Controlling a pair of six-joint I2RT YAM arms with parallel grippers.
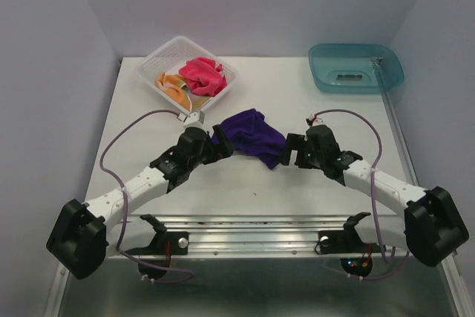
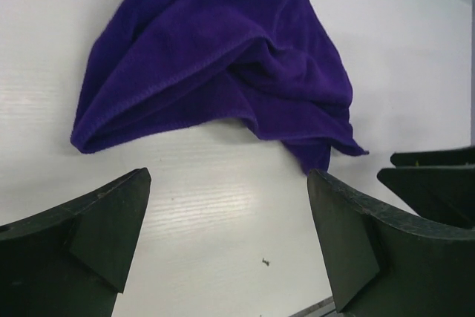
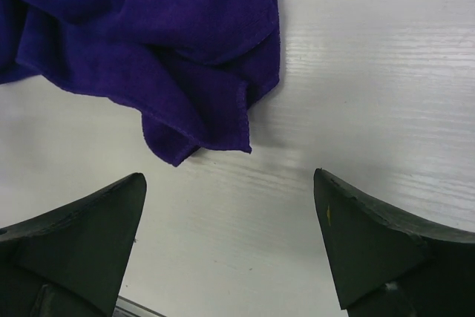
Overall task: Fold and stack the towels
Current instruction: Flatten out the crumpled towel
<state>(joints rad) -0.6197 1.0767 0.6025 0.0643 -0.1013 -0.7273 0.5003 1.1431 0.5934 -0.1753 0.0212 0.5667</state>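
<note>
A crumpled deep purple towel (image 1: 252, 134) lies on the white table between my two grippers; it also shows in the left wrist view (image 2: 223, 57) and in the right wrist view (image 3: 148, 42). My left gripper (image 1: 221, 141) is open and empty just left of it, jaws wide apart (image 2: 228, 239). My right gripper (image 1: 289, 150) is open and empty just right of it (image 3: 230, 235). The hot pink towel (image 1: 202, 76) and the pale orange towel (image 1: 172, 83) lie bunched in the white mesh basket (image 1: 159, 57).
A teal plastic tray (image 1: 355, 67) stands at the back right of the table. The basket is at the back left. A metal rail (image 1: 245, 228) runs along the near edge between the arm bases.
</note>
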